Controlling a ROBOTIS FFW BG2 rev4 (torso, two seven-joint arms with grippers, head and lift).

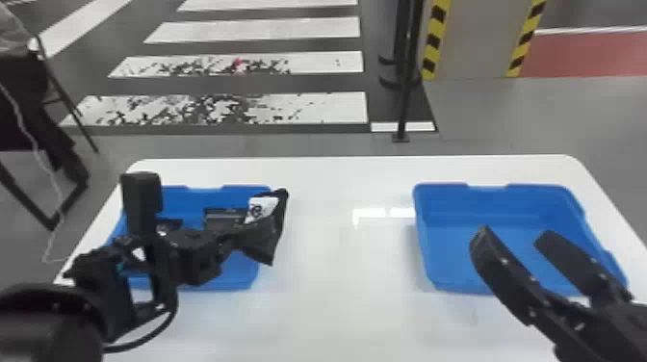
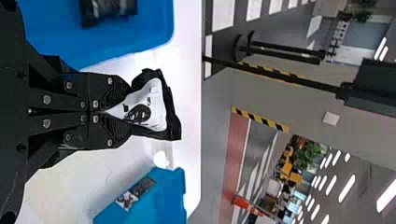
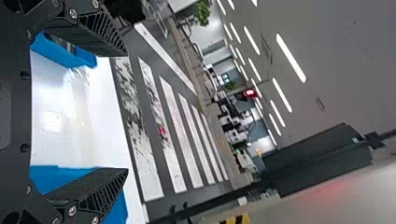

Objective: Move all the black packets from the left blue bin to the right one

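We saw white stripes across the grey floor, the nearer ones blotched dark. Behind the white table we had a pillar edged yellow and black; ceiling lights glowed overhead.

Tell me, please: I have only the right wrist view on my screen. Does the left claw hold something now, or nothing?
Observer: Yes, the left claw is shut on a black packet.

Operator: Thank you. Is this packet plain, or does it have some label on it?

Observer: It has a white label with a dark mark.

Operator: And where is the packet, compared with the left bin?

Observer: In the head view, it covers part of the left bin's right rim.
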